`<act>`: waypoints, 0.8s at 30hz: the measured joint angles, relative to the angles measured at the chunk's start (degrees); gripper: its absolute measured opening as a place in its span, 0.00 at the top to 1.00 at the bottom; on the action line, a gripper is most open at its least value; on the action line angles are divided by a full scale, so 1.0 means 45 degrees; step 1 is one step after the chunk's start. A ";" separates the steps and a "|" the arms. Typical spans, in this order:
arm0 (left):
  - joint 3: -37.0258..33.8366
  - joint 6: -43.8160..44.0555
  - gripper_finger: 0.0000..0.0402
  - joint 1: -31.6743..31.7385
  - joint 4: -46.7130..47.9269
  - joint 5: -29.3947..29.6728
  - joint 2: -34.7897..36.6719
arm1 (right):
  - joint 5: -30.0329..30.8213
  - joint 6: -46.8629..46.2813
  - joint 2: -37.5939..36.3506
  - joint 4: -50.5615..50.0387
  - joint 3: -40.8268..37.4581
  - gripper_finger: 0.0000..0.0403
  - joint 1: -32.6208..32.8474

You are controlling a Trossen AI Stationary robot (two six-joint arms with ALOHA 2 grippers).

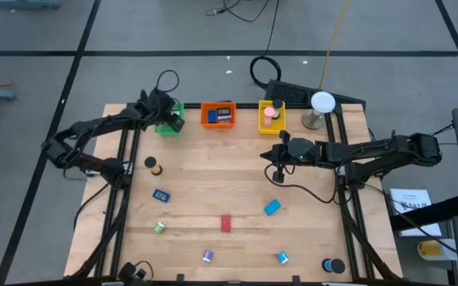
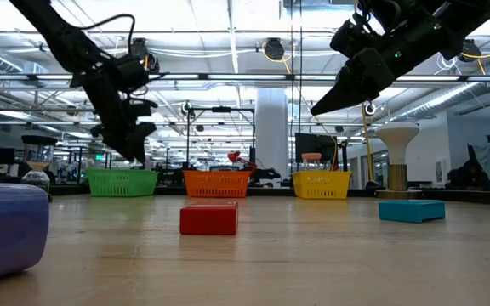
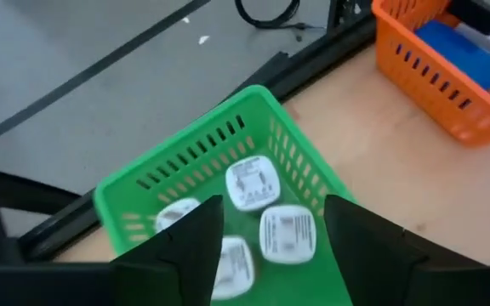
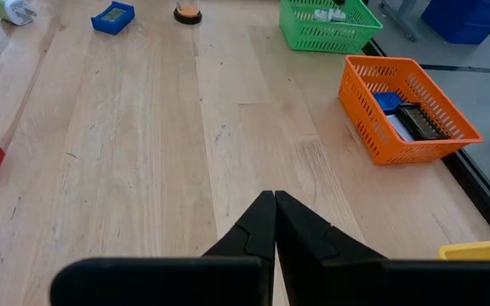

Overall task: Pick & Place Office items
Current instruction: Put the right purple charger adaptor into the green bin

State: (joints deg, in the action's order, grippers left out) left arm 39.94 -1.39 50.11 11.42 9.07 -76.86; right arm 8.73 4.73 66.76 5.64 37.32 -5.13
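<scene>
Table (image 1: 213, 191): wooden top fills the middle of the high view. Three baskets in a row along its upper edge: green basket (image 1: 168, 125) at left, orange basket (image 1: 218, 114) centre, yellow basket (image 1: 271, 117) right.

Left arm reaches to the upper left of the high view; left gripper (image 3: 270, 255) hangs over the green basket, fingers apart, nothing between them. Right gripper (image 1: 280, 153) sits right of centre, just below the yellow basket, fingers pressed together, empty.

Office items are scattered over the lower half of the table: red block (image 1: 226, 223) low centre, teal block (image 1: 272, 207) to its right, blue block (image 1: 161, 195) to its left, green roll (image 1: 159, 227) lower left.

Judgement: next pick turns on nearness. The teal block lies below the right gripper in the high view, near it, long axis slanted; the blue block lies well below the left gripper. Each arm is nearer its own side's piece.

View differences: only the wrist views show white pieces (image 3: 287, 234) lying inside the green basket. The low view shows both grippers well above the tabletop, which the high view cannot show.
</scene>
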 joint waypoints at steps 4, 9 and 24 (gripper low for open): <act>0.0000 -0.0284 0.57 0.0000 0.1351 -0.0267 0.0781 | 0.0000 0.0000 0.0001 0.0001 0.0000 1.00 0.0000; 0.0000 -0.0936 0.76 0.0000 0.2579 -0.0798 0.0709 | 0.0000 -0.0002 0.0000 0.0017 0.0000 1.00 0.0000; 0.0000 -0.2174 0.99 0.0000 0.1465 -0.1410 -0.1260 | 0.0000 -0.0015 0.0001 0.0027 0.0000 1.00 0.0000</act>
State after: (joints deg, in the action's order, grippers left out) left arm 39.94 -11.18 50.11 18.01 2.72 -82.53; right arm 8.73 4.66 66.77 5.76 37.32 -5.13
